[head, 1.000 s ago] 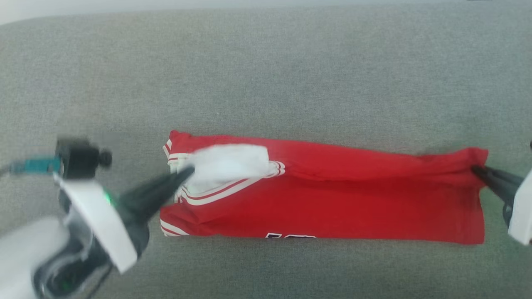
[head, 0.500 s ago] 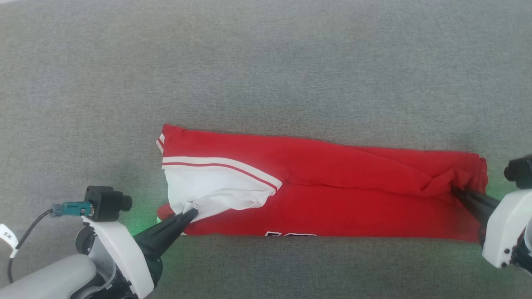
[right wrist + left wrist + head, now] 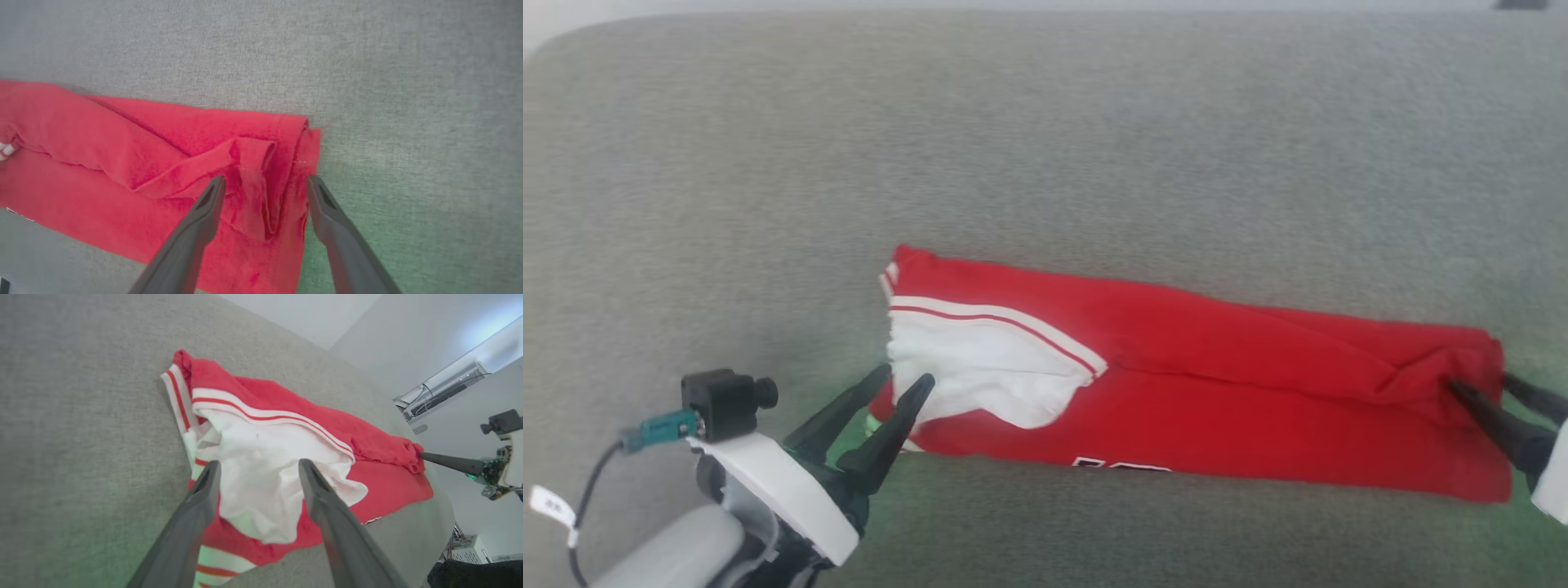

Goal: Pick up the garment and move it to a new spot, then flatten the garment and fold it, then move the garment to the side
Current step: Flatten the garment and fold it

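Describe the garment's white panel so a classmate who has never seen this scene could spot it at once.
A long red garment lies across the grey surface. At its end by the left gripper sits the white panel, the only large white patch, edged above by white-red-white striping.

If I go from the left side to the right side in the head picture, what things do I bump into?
Black camera → left gripper, open → garment, its white panel first, then the long red part → right gripper, open at the garment's right end.
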